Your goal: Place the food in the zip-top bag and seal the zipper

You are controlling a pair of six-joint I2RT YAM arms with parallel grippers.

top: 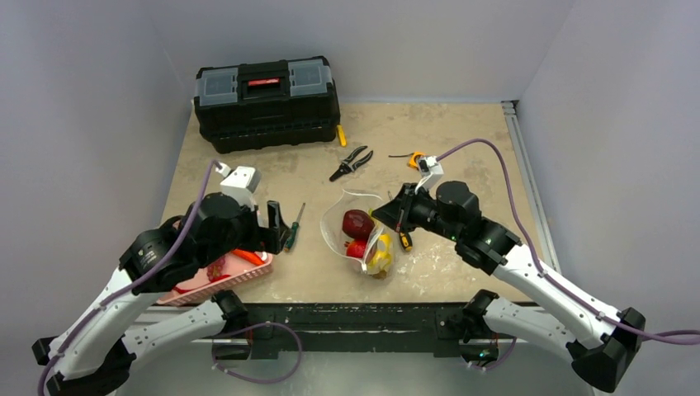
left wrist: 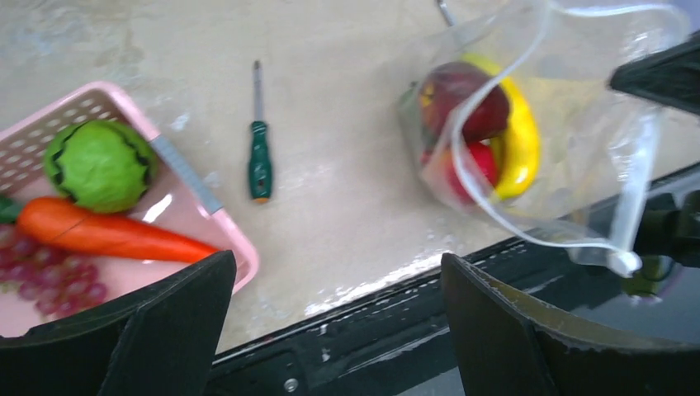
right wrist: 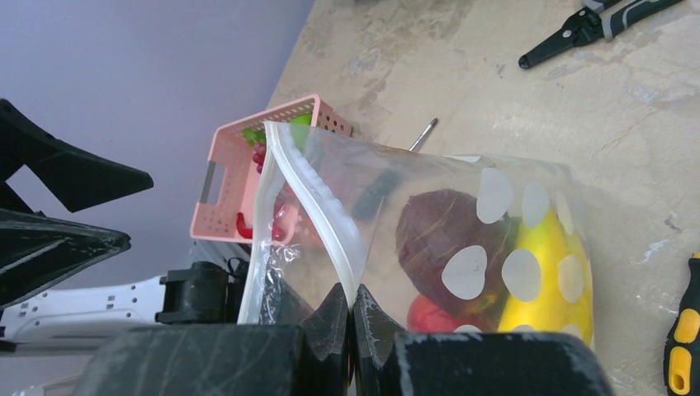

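The clear dotted zip-top bag (top: 361, 233) lies at the table's middle with its mouth open toward the left. Inside it are a dark red round fruit (right wrist: 442, 231), a yellow banana (right wrist: 541, 276) and a small red piece (right wrist: 429, 315). My right gripper (right wrist: 353, 295) is shut on the whitish zipper (right wrist: 322, 194), holding that rim up. My left gripper (left wrist: 338, 318) stands open and empty over the table, between the bag and the pink basket (left wrist: 206, 210). In the basket lie a green vegetable (left wrist: 99, 165), an orange carrot (left wrist: 107, 235) and purple grapes (left wrist: 49, 280).
A green screwdriver (left wrist: 260, 161) lies between basket and bag. A yellow-black screwdriver (right wrist: 681, 342) lies right of the bag. Pliers (top: 351, 162), a small orange tool (top: 414, 157) and a black toolbox (top: 267, 99) sit farther back. Grey walls enclose the table.
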